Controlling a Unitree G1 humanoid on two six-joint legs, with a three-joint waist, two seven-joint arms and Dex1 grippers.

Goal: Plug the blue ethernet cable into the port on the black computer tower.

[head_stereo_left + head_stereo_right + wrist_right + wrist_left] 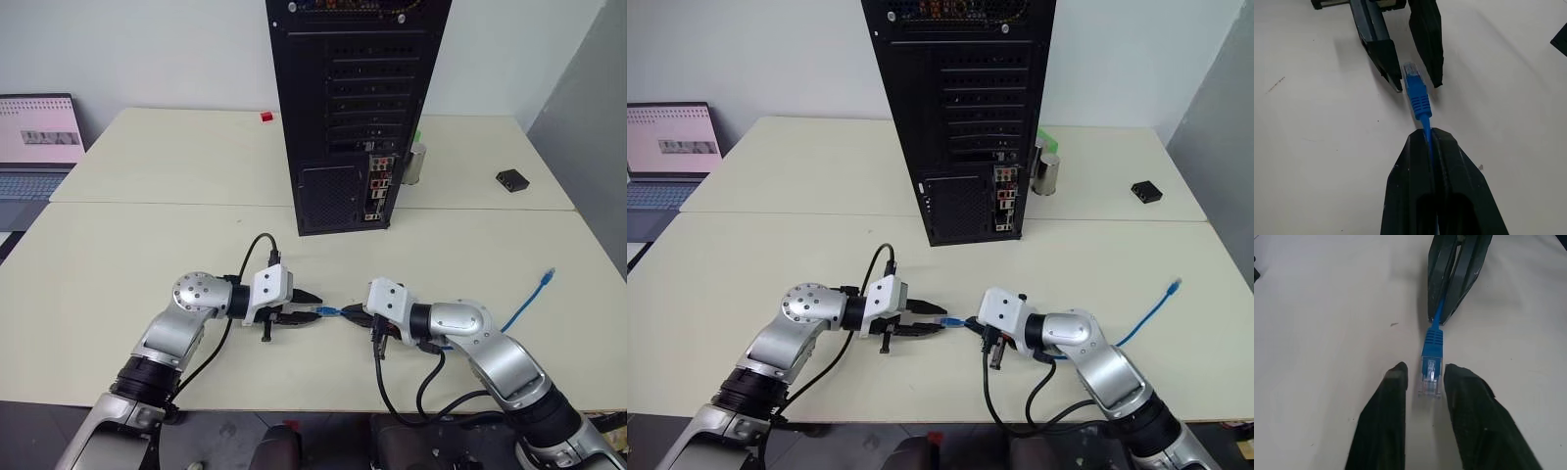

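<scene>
**Cable plug sitting between the left jaws, right jaws have the cord**

So here's where you're at. In the head views, lower middle of the frame, your two arms meet tip to tip over the desk (147, 255). The right jaws are pressed together on the blue ethernet cable (524, 304), pinching the cord just behind the blue boot of the plug (1431, 367). The clear plug end pokes out toward the left arm.

The left jaws are spread, one fingertip (1396, 382) on each side of that plug. In the right wrist view one fingertip looks to be touching the plug and the other sits just off it, so I wouldn't call it clamped.

The rest of the cable trails off under the right arm to the right side of the frame, with its other plug (551, 274) lying loose on the desk.

The black computer tower (353, 117) stands upright at top centre, rear face toward you, with the colourful port cluster (380, 186) low on its right side, well apart from the plug. A laptop (39, 147) is open at the upper left.
</scene>
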